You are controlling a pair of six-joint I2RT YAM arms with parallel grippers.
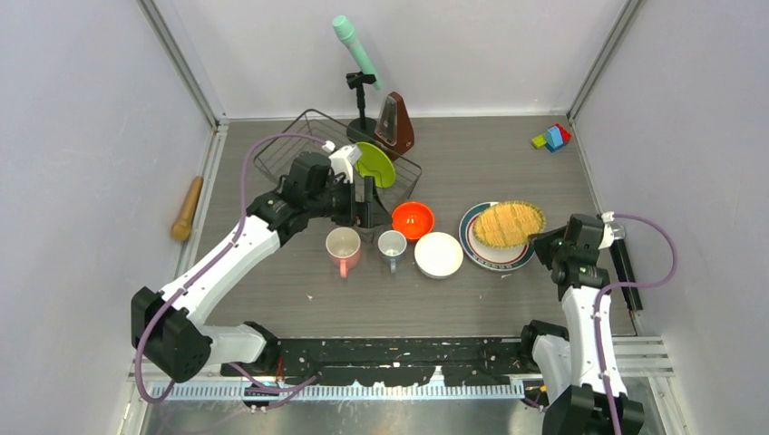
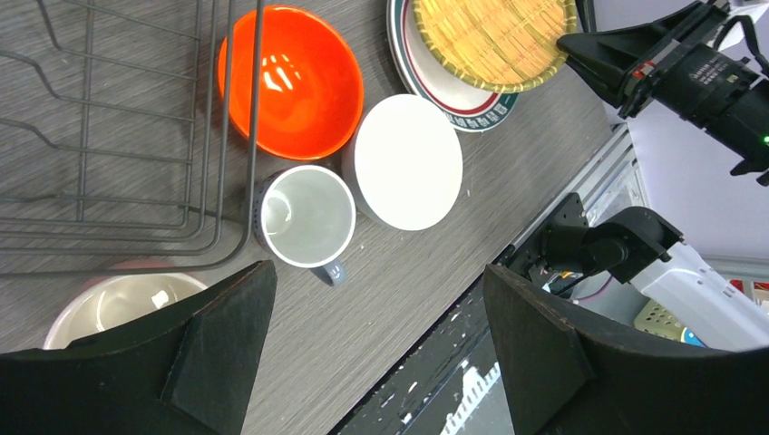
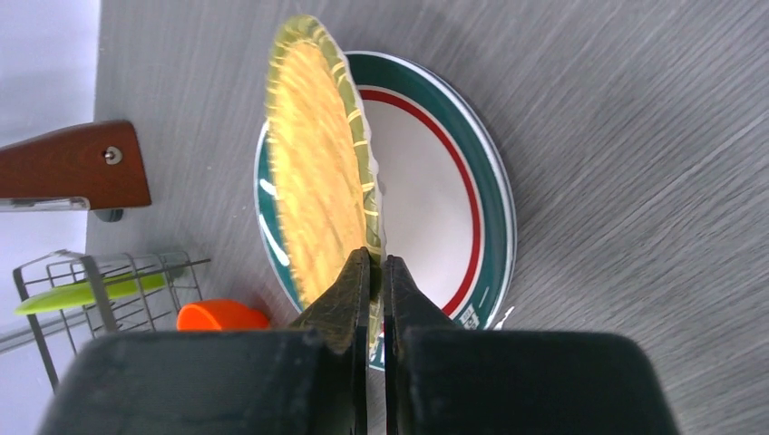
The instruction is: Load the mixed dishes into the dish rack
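My right gripper [image 3: 376, 267] is shut on the rim of the tan plate [image 3: 313, 172], which stands tilted on edge over the white teal-rimmed plate [image 3: 435, 181]. My left gripper [image 2: 378, 281] hangs open and empty above the small grey-blue mug [image 2: 304, 216], at the front edge of the dish rack [image 1: 281, 149]. The lime-green plate [image 1: 374, 163] stands upright in the rack. On the table sit the pink mug [image 1: 343, 249], the orange-red bowl [image 1: 413, 220] and the white bowl [image 1: 438, 255].
A microphone on a stand [image 1: 360, 63] and a brown wooden metronome [image 1: 394, 127] stand behind the rack. Coloured blocks [image 1: 551, 137] lie at the back right. A wooden rolling pin [image 1: 188, 208] lies by the left wall.
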